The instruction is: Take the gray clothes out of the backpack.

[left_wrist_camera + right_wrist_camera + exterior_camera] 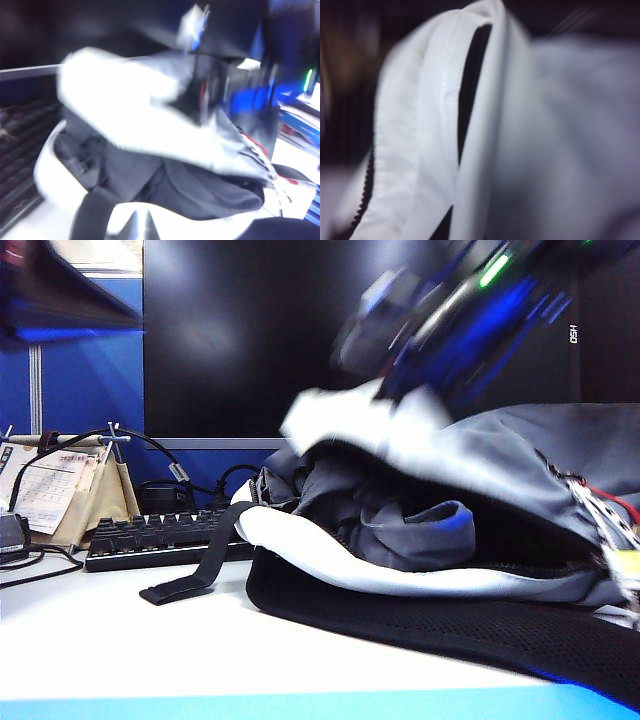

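One backpack point(520, 455), pale gray with white trim, lies open on the table point(120, 640), with gray clothes point(400, 520) crumpled inside, a blue edge showing. Monitor point(250, 330) behind bears unreadable vertical lettering. Right gripper point(400, 370), blurred, is clamped on the bag's white upper flap point(445, 125), lifting it. Left gripper's jaws are nearly shut.

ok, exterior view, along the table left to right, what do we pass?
Papers → keyboard → loose black strap → backpack lying open, gray clothes in its mouth, right pincer blurred at its top flap.
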Available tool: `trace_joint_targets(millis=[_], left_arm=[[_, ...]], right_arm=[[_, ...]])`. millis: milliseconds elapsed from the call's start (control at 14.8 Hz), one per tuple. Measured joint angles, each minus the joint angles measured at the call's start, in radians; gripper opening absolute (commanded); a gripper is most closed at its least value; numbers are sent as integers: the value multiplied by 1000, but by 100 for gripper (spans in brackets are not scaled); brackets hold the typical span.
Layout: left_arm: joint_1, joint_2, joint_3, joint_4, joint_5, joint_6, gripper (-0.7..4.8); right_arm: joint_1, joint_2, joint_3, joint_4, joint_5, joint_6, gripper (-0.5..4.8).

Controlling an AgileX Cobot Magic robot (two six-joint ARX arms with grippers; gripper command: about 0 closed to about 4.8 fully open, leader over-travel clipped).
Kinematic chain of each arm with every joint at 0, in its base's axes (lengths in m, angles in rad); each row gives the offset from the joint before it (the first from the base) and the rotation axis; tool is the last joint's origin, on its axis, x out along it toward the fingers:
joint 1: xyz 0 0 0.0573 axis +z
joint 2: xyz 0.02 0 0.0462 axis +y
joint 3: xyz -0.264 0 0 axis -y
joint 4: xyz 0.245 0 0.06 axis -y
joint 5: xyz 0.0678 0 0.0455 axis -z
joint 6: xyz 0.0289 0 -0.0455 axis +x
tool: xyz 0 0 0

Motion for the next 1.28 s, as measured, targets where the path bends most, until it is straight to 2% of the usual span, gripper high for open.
trace_joint_targets(millis=[68,135,270,405,541,811,1149,1216,1284], left_arm=[[-26,60,0,66,-2,20,62],[-74,145,1,145,-7,49,135],[-163,340,58,247,-60,125,301],[-221,531,170,280,-111,167,479],[-255,733,341,284,-133,175,479],[-271,972,612,228,-264,168,479],[-285,1220,879,68,-272,169,479],[-289,1254,920,44,-270,169,256],[-293,1279,965,6,-262,169,-12]], right_arm=[[-42,-45,2,11,-28,55,-7],[-97,-91,10,31,-92,140,-7],[-196,-145,10,69,-219,288,-7],[-237,-152,10,81,-277,327,-7],[-241,-151,10,79,-329,331,-7],[-242,-151,10,71,-380,352,-7],[-240,-151,10,69,-406,355,-7],[-240,-151,10,69,-413,355,-7],[-240,-151,10,69,-418,355,-7]])
